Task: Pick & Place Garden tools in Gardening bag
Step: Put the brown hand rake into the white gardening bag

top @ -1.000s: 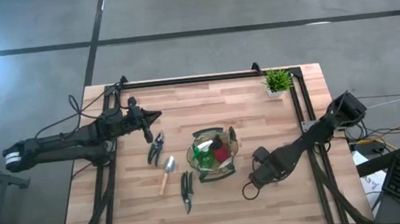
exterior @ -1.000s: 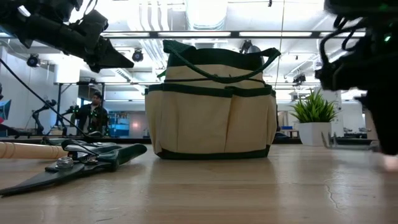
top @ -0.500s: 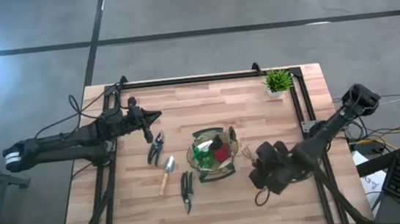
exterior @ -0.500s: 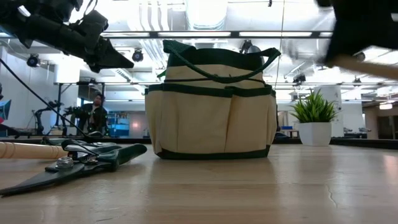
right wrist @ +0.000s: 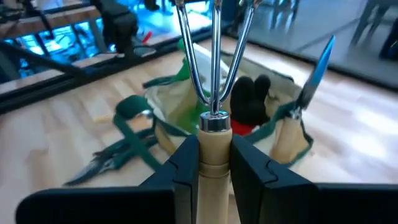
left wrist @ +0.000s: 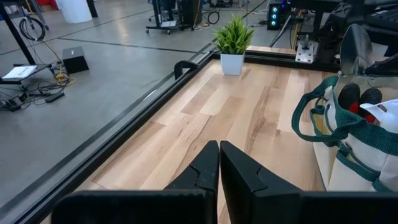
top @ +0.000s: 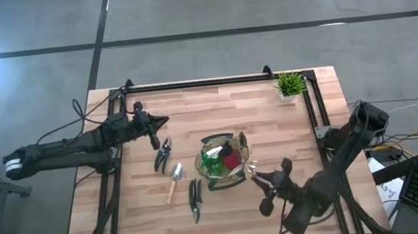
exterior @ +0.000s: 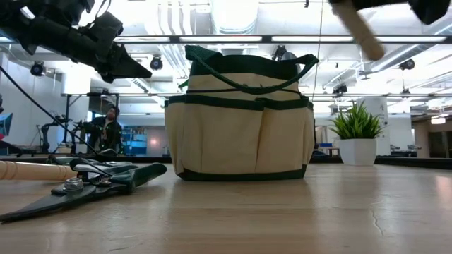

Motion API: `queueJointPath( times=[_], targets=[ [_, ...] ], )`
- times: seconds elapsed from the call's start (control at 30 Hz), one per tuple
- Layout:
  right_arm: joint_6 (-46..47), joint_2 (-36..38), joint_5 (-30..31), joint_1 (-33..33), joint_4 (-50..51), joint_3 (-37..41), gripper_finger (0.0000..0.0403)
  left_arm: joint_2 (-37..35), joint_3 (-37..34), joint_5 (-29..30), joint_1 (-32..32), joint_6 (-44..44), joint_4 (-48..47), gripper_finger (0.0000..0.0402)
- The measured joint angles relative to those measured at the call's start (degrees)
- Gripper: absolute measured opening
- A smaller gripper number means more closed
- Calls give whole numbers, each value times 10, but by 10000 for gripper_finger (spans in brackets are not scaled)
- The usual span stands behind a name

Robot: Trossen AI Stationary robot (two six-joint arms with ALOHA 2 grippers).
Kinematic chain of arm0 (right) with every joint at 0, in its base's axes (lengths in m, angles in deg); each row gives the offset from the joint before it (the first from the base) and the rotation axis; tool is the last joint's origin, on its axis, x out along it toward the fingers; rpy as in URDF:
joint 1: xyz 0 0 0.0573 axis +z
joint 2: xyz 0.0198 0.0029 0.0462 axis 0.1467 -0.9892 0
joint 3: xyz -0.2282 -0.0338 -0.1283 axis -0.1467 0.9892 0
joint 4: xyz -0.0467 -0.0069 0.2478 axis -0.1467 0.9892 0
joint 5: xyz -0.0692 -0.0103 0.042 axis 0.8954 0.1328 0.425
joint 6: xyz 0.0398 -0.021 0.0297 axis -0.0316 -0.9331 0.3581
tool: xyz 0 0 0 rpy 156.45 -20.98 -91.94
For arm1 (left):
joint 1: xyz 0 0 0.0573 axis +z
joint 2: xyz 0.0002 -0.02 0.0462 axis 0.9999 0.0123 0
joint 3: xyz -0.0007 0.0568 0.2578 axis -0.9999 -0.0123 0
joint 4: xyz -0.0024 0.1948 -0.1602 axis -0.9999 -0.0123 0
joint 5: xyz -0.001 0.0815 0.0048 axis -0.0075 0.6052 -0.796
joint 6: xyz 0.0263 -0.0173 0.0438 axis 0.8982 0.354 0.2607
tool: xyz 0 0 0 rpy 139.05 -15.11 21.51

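- Left gripper (top: pixel 162 121) hangs above the table's left-back area, fingers (left wrist: pixel 205 167) pressed together, gripping nothing.
- Just right of it on the light wooden table (top: pixel 215 105): a pair of black pruning shears (top: pixel 163 154), then a wood-handled silver trowel (top: pixel 174 180) close to their handle ends.
- A second pair of black shears (top: pixel 194 198) lies near the front, just right of the trowel, close to the bag's left side.
- Round olive-tan fabric gardening bag (top: pixel 223 160) with dark green rim stands upright mid-table. A green spray bottle (top: pixel 212 159) and a red-and-black piece (top: pixel 231 160) sit inside.
- Right gripper (top: pixel 271 190) is off the table, just right-front of the bag, jaws clamped on the wooden handle of a wood-handled rake (right wrist: pixel 213 93). Metal tines point at the bag's open top, with the rake outside the bag.
- Small green potted plant (top: pixel 290 84) sits at the back-right corner, well apart from everything.
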Motion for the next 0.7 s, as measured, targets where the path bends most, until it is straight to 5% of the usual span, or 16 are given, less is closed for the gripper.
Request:
queueJointPath(
  times=[0.17, 0.47, 0.7],
  targets=[
    [-12, -36, 50, -5, -32, -9, 50, 0, 0, 0, 0, 0, 0, 19],
    [-63, -57, 51, -4, -38, -55, 50, 0, 0, 0, 0, 0, 0, 19],
    [-5, -87, 53, -13, -35, -34, 50, 0, 0, 0, 0, 0, -2, 20]
  ],
)
